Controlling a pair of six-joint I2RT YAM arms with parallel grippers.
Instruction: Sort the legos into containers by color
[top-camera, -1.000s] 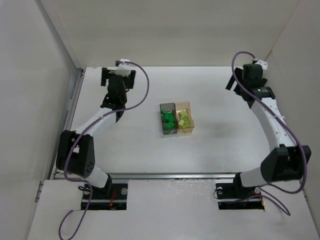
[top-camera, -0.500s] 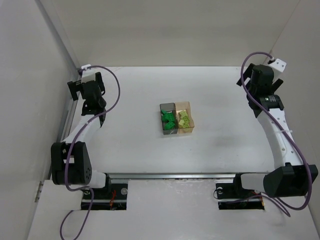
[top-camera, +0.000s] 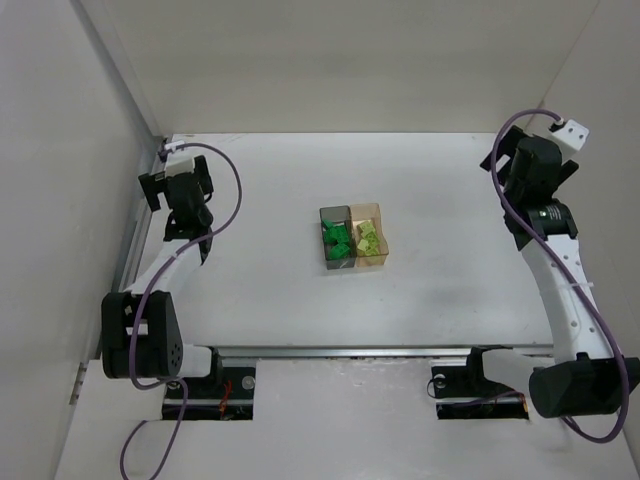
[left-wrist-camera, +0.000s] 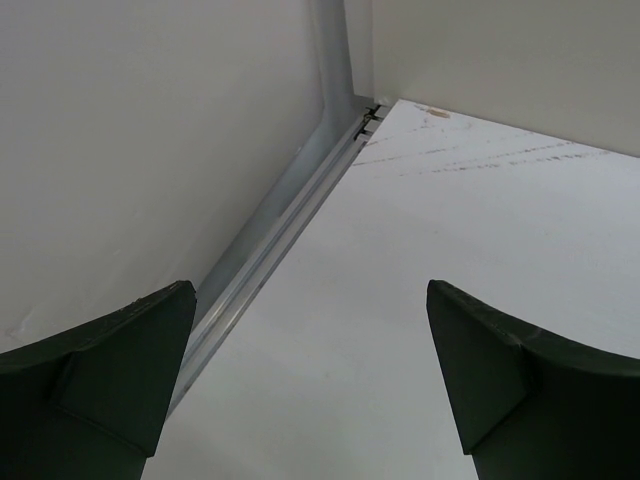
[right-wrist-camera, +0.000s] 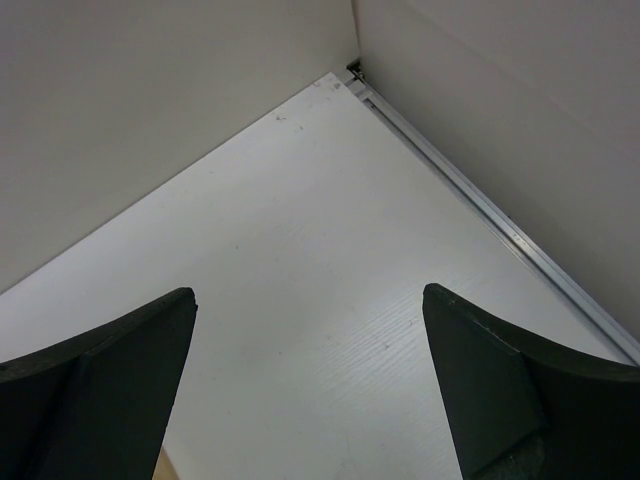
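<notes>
- The two containers stand side by side, touching, near the middle of the bench (top-camera: 270, 300): the smoky grey container (top-camera: 331, 215) on the left, the amber container (top-camera: 373, 212) on the right
- The dark green legos (top-camera: 337, 239) lie heaped in the grey container; the yellow-green legos (top-camera: 367, 238) lie in the amber one
- Every lego that shows lies inside a container
- The left pincer (left-wrist-camera: 308, 292) is spread wide with nothing between its dark fingers (left-wrist-camera: 120, 350); it hangs by the bench's far left corner, facing the metal rail (left-wrist-camera: 290, 225) along the side wall, well apart from the containers
- The right pincer (right-wrist-camera: 308, 292) is likewise spread wide and grips nothing; it hangs by the far right corner above bare bench, well apart from the containers
</notes>
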